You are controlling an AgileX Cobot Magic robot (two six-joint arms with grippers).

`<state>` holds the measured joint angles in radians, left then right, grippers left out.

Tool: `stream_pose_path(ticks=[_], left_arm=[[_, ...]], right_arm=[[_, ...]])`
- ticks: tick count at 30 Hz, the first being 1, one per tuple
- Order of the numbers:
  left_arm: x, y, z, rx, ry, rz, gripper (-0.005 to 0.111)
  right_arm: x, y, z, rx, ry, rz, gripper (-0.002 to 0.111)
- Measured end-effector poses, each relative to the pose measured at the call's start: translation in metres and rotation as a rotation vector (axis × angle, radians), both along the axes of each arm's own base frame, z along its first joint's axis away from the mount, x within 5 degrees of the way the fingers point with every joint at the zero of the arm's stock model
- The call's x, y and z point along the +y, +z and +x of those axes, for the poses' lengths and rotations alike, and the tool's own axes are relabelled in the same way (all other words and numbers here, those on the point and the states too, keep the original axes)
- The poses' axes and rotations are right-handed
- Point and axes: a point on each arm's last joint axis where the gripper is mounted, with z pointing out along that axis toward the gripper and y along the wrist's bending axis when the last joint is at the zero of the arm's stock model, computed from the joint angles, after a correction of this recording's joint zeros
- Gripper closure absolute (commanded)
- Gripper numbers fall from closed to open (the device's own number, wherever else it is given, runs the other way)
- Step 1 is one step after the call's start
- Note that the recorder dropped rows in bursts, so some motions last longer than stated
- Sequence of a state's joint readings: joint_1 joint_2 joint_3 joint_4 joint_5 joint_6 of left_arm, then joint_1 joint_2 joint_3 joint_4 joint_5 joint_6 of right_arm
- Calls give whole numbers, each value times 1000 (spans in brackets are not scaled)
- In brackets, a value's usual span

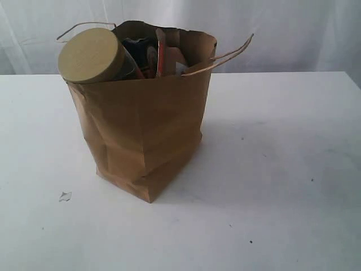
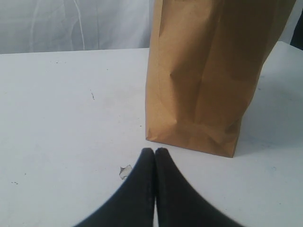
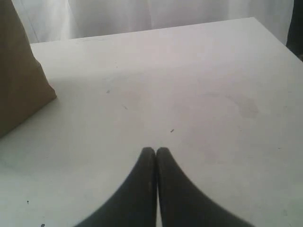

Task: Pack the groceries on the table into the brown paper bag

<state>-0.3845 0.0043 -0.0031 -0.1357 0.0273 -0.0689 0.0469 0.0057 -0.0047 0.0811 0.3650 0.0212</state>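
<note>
1. A white curtain (image 1: 293, 28) closes off the back. In front of it a plain white table (image 1: 282, 180) runs wide and flat, bare apart from a few dark specks and a small pale scrap (image 1: 65, 196).
2. The paper bag (image 1: 141, 135) stands upright on the table, left of centre in the exterior view. Its long axis is vertical, its mouth is open and its two thin handles (image 1: 228, 55) splay outward.
3. The groceries are inside it. A jar with a tan lid (image 1: 93, 55) leans out over the rim on the left. Beside it I see a red-edged packet (image 1: 161, 56) and something dark that I cannot name.
4. I find no loose goods on the table in any view, so I judge the packing done or very nearly done.
5. The left gripper (image 2: 155, 152) has its fingers pressed together and holds nothing. It sits low over the table with the foot of the bag just ahead and the scrap beside the tips.
6. The right gripper (image 3: 155, 151) is likewise closed and empty. It faces open table, with only a corner of the bag at the edge of its picture.
7. The left arm is therefore the nearer one to the bag. Any next reach would go forward and up along the bag's wall to its mouth.
8. There is ample free room on the right side. The leaning jar could tip if the bag is nudged.
</note>
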Motion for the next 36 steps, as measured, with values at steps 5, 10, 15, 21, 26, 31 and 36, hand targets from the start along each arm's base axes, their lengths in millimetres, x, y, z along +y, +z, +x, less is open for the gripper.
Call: stream_pose_path(ticks=[5, 10, 15, 21, 26, 31, 36], left_arm=[[1, 0, 0, -11, 2, 28, 107], [4, 0, 2, -27, 47, 72, 107], [8, 0, 3, -26, 125, 76, 107], [10, 0, 4, -24, 165, 77, 107], [10, 0, 4, -24, 167, 77, 107], [10, 0, 4, -24, 167, 77, 107], [10, 0, 4, -24, 167, 77, 107]], right_arm=[[0, 0, 0, 0, -1, 2, 108], [0, 0, 0, 0, -1, 2, 108], [0, 0, 0, 0, -1, 2, 108], [0, 0, 0, 0, -1, 2, 108], [0, 0, 0, 0, -1, 2, 108], [0, 0, 0, 0, -1, 2, 108], [0, 0, 0, 0, -1, 2, 108]])
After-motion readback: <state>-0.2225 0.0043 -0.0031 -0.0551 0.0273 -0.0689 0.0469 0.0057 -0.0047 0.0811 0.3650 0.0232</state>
